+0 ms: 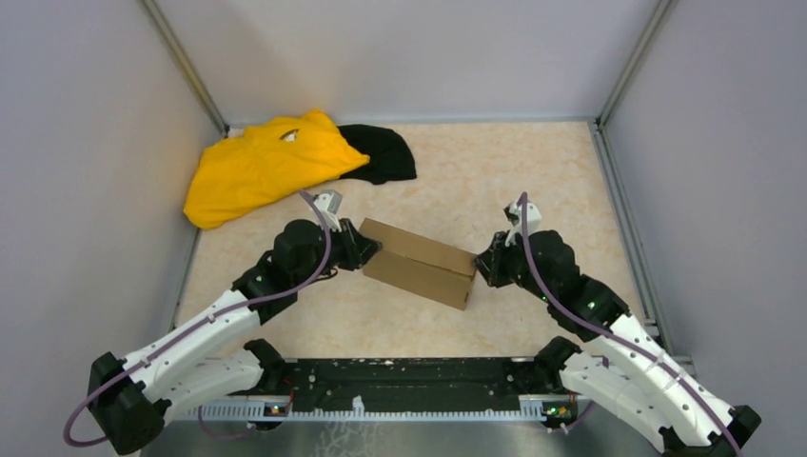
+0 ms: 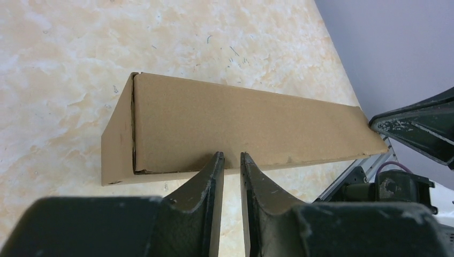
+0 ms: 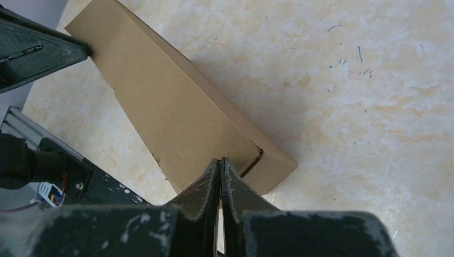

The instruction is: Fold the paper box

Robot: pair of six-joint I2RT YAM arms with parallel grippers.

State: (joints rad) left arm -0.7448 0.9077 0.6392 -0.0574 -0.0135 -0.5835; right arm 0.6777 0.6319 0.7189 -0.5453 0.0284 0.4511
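Note:
The paper box [image 1: 419, 263] is a closed, shallow brown cardboard box held slantwise above the table between both arms. My left gripper [image 1: 366, 249] is at its left end. In the left wrist view its fingertips [image 2: 218, 158] touch the long edge of the box [image 2: 241, 123], jaws a narrow slit apart with the box's edge and table showing between them. My right gripper [image 1: 482, 265] is at the right end. In the right wrist view it [image 3: 220, 160] is shut, tips pressed against the end of the box [image 3: 176, 107] near a corner seam, with nothing between them.
A yellow cloth [image 1: 266, 162] and a black cloth [image 1: 385, 152] lie at the back left. Grey walls enclose the table on three sides. The black mounting rail [image 1: 409, 386] runs along the near edge.

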